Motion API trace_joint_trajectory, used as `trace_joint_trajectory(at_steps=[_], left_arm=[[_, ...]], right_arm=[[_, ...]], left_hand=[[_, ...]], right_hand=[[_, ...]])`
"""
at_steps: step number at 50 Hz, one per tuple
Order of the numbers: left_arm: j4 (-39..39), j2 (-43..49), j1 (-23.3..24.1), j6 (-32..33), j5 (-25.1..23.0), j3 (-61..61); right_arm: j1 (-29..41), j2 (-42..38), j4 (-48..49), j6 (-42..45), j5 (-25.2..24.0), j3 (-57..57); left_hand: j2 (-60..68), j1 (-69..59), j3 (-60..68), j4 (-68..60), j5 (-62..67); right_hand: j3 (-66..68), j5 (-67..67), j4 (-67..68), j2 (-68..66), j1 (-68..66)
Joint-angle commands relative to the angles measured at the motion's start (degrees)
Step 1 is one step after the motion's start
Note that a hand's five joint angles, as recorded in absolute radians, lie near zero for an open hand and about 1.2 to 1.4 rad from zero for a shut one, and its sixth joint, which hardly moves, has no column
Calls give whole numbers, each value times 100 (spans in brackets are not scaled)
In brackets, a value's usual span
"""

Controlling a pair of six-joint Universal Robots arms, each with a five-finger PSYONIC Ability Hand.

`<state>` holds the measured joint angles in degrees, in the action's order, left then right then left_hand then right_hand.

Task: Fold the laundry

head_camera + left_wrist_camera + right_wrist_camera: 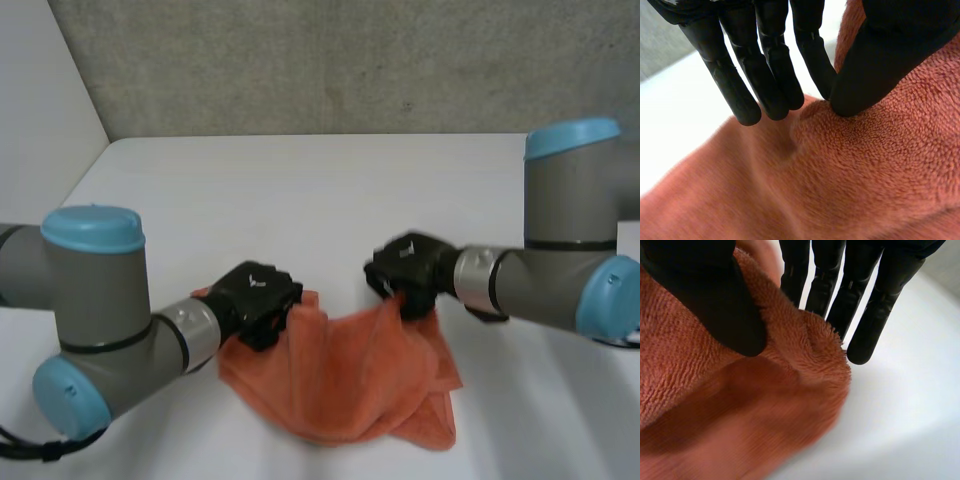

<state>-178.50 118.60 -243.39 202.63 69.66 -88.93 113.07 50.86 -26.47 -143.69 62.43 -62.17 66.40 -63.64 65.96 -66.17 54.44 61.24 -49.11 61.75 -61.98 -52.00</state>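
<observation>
An orange towel lies bunched on the white table between my two hands. My left hand is at the towel's left upper corner; in the left wrist view its thumb pinches the fuzzy cloth against one finger. My right hand holds the towel's right upper corner, lifted a little off the table. In the right wrist view its thumb presses the cloth against the fingers. The towel sags between the two held corners.
A grey wall runs behind the table. The table's left edge slants away at the far left. Bare white tabletop stretches behind the towel.
</observation>
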Motion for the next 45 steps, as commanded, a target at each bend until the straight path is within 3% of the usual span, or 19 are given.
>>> trace_joint_trajectory(at_steps=[1, 3, 4, 5, 6, 8, 12, 16, 26, 30, 31, 32, 34, 40, 43, 45], left_arm=[[-361, 208, -59, -40, 610, 1993], [-666, 103, -103, -136, 1308, 2631], [-669, 102, -103, -136, 1313, 2635], [-1121, -54, -147, -215, 1792, 2896], [-1126, -56, -147, -215, 1797, 2898], [-2289, -651, -270, -478, 2305, 2777], [-3216, -1197, -262, -769, 2210, 1734], [-3200, -1190, -227, -778, 2105, 766], [-2884, -514, -7, -760, 2087, -914], [-2866, -469, 2, -796, 2078, -1074], [-2866, -478, 2, -804, 2087, -1065], [-2866, -478, 2, -804, 2087, -1065], [-2866, -513, -41, -813, 2095, -978], [-2866, -504, -77, -813, 2052, -644], [-2866, -443, -77, -813, 2008, -538], [-2866, -338, -86, -813, 1789, -328]], right_arm=[[-4, 21, 1494, -1826, 707, 1733], [-39, 248, 2501, -2687, 1383, 2129], [-39, 249, 2506, -2691, 1386, 2130], [-48, 389, 2785, -2822, 1551, 2130], [-39, 764, 3284, -2988, 1796, 2008], [-48, 1090, 3706, -3068, 1929, 1711], [-48, 1682, 4326, -3016, 1773, 671], [-30, 1805, 4256, -2885, 1335, -170], [-21, 953, 2263, -1648, 1131, -1262], [-39, 1074, 2137, -1312, 1096, -1315], [-39, 1276, 2155, -1320, 1087, -1307], [-39, 1278, 2155, -1320, 1087, -1307], [-30, 1515, 2164, -1329, 1069, -1298], [22, 1981, 2172, -1338, 999, -1333], [66, 2568, 2172, -1338, 737, -1560], [66, 2674, 2181, -1338, 675, -1605]], left_hand=[[1360, -1636, 1404, -1383, 1556], [1360, -1636, 1404, -1383, 1556], [1360, -1636, 1404, -1383, 1556], [1360, -1636, 1404, -1383, 1556], [1360, -1636, 1404, -1383, 1556], [1360, -1636, 1404, -1383, 1556], [1360, -1636, 1404, -1383, 1556], [1360, -1636, 1404, -1383, 1556], [1360, -1636, 1404, -1383, 1556], [1076, -1353, 1120, -1100, 1272], [-639, 363, -595, 616, -443], [-656, 380, -612, 633, -460], [-3220, 2944, -3176, 3197, -3024], [-4051, 3774, -4007, 4027, -3854], [-4424, 4148, -4380, 4401, -4228], [-4676, 4399, -4632, 4653, -4480]], right_hand=[[1876, -2089, 1825, -1802, -2800], [1876, -2089, 1825, -1802, -2800], [1876, -2089, 1825, -1802, -2800], [1876, -2089, 1825, -1802, -2800], [1876, -2089, 1825, -1802, -2800], [1876, -2089, 1825, -1802, -2800], [1876, -2089, 1825, -1802, -2800], [1876, -2089, 1825, -1802, -2800], [1876, -2089, 1825, -1802, -2800], [1876, -2089, 1825, -1802, -2800], [1876, -2089, 1825, -1802, -2800], [1876, -2089, 1825, -1802, -2800], [1876, -2089, 1825, -1802, -2800], [1876, -2089, 1825, -1802, -2800], [1876, -2089, 1825, -1802, -2800], [1876, -2089, 1825, -1802, -2800]])
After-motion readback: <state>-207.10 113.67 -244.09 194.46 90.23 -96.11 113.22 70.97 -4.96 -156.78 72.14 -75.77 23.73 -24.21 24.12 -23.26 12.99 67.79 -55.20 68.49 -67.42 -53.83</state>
